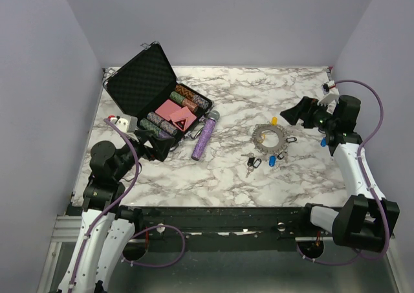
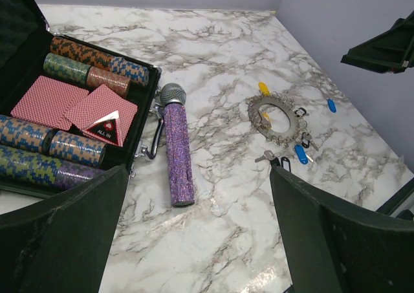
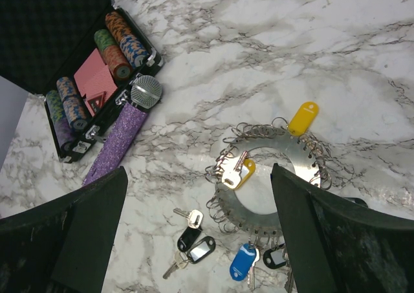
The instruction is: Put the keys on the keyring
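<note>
A purple glittery microphone (image 1: 204, 138) lies beside an open poker-chip case (image 1: 139, 79) on a marble table (image 1: 259, 92).

Marble table (image 1: 259, 86) bears case (image 1: 140, 79), microphone (image 1: 205, 136), keyring (image 1: 268, 136), keys (image 1: 251, 164).

1. A desk (image 1: 259, 92) with a white marble pattern and grey veins is filling the middle of the top view.
2. A plain pale lavender back wall (image 1: 220, 21) is rising at its far edge.
3. A left wall (image 1: 39, 112) and a right wall (image 1: 388, 47) of the same colour are closing in its sides.
4. A black rail (image 1: 213, 214) is running along its near edge.
5. Soft, even light is falling on the marble.
</note>
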Robot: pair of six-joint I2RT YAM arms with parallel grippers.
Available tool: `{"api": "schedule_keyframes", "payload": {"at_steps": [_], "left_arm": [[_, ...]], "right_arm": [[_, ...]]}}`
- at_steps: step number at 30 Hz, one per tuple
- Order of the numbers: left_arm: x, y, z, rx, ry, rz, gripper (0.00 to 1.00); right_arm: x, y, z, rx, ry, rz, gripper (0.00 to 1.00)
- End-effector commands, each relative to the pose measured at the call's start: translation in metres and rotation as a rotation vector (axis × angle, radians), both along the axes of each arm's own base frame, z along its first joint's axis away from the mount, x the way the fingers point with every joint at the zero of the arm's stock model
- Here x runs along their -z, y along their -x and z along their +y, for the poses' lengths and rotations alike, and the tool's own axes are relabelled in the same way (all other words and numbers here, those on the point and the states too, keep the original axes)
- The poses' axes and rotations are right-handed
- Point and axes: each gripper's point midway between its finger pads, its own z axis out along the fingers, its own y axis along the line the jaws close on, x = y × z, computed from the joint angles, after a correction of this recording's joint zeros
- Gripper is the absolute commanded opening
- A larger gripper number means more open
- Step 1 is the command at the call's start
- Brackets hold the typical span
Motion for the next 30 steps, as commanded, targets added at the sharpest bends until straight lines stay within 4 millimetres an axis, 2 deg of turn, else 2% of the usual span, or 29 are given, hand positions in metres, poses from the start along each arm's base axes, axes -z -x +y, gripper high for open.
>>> {"api": "schedule_keyframes", "payload": {"at_steps": [1, 7, 16, 19, 23, 26, 30], "left_arm": [[0.005, 0.001, 0.001, -0.001, -0.004, 0.006, 0.99], [0.006, 0.001, -0.001, 0.012, 0.002, 0.010, 0.99], [0.003, 0.000, -0.010, 0.052, 0.043, 0.024, 0.99], [-0.005, 0.002, -0.019, 0.102, 0.094, 0.026, 0.99], [-0.013, 0.003, -0.026, 0.144, 0.128, 0.041, 0.99], [-0.015, 0.001, -0.023, 0.120, 0.114, 0.039, 0.99], [-0.013, 0.000, -0.012, 0.063, 0.071, 0.004, 0.99]], "right_arm": [[-0.002, 0.000, 0.004, -0.021, -0.005, -0.018, 1.00], [0.003, 0.012, 0.017, -0.146, 0.017, -0.065, 1.00], [0.003, 0.054, 0.058, -0.588, 0.188, -0.224, 1.00], [0.014, 0.059, 0.060, -0.661, 0.294, -0.187, 1.00], [0.023, 0.063, 0.058, -0.727, 0.326, -0.122, 1.00], [0.024, 0.067, 0.057, -0.762, 0.349, -0.131, 1.00], [0.018, 0.063, 0.052, -0.743, 0.424, -0.191, 1.00]]}}
